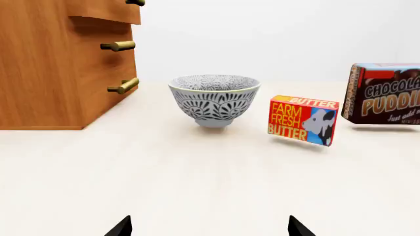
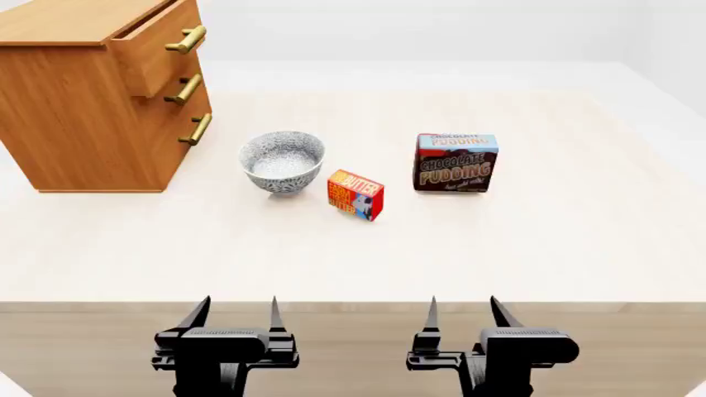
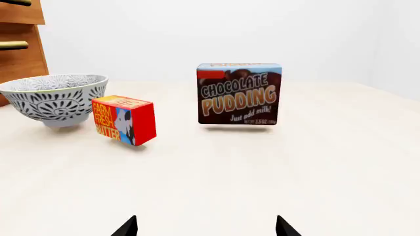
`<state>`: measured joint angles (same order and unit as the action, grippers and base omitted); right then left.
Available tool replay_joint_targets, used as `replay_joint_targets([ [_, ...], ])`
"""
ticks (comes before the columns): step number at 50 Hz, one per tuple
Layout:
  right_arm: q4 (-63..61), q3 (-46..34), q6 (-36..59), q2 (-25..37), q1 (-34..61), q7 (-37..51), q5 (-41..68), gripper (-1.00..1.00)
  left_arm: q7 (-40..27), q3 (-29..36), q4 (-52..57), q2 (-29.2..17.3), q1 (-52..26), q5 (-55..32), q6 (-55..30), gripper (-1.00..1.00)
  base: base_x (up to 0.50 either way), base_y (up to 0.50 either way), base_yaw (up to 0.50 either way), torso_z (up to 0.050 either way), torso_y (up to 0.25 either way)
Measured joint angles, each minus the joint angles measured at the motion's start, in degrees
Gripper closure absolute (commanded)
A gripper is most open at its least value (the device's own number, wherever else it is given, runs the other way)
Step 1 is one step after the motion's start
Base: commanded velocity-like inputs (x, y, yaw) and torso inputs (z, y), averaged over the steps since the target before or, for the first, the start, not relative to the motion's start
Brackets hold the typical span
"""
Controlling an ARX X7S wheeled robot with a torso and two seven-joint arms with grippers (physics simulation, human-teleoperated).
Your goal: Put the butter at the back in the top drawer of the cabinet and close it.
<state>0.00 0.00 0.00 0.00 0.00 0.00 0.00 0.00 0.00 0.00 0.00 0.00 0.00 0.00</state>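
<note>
My left pincer point(image 2: 234, 313) and my right pincer point(image 2: 462, 312) both hang at the near edge of the counter point(image 2: 497, 248), low in the head view, and both are released: the fingers of each one stand wide apart and nothing is between them. They are well apart from all the things on the counter. The butter point(image 2: 355, 194) stands on the counter near the middle, turned a little at an angle, just beside the patterned bowl point(image 2: 283, 161) on its right side; I cannot tell if the two are touching. The chocolate pudding box point(image 2: 455, 162) stands upright further to the right, apart from the butter. The cabinet point(image 2: 78, 107) stands at the far left of the counter, with its three drawer fronts facing to the right. The top drawer point(image 2: 155, 50) is pulled out a little, so its front with the brass handle point(image 2: 187, 40) stands further out than the two drawers below it. In my left wrist view I see the bowl straight ahead, the butter beside it and the cabinet at the side.
</note>
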Motion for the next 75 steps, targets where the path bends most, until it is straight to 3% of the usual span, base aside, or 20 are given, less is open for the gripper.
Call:
replay_joint_targets([
  [12, -0.1, -1.6, -0.5, 1.4, -0.3, 1.6, 1.5, -1.0, -1.5, 1.5, 0.1, -1.4, 0.1, -1.5, 0.3, -1.0, 0.0, 0.0, 0.0, 0.0, 0.0],
  [31, -0.2, -3.9, -0.9, 3.4, -0.4, 4.2, 3.4, -1.0, -3.8, 3.7, 0.1, -3.4, 0.0, -4.0, 0.4, -1.0, 0.0, 0.49, 0.0, 0.0, 0.0],
  [45, -0.1, -5.1, -0.9, 4.4, -0.3, 5.3, 4.9, -1.0, -5.1, 4.6, 0.0, -4.4, -0.5, -5.7, -0.8, -1.0, 0.0, 0.02, 0.0, 0.0, 0.0],
  [75, -0.1, -7.2, -1.3, 6.3, -0.1, 7.6, 6.7, -1.0, -7.0, 6.6, 0.1, -6.2, -0.7, -8.4, -1.3, -1.0, 0.0, 0.0, 0.0, 0.049, 0.0],
])
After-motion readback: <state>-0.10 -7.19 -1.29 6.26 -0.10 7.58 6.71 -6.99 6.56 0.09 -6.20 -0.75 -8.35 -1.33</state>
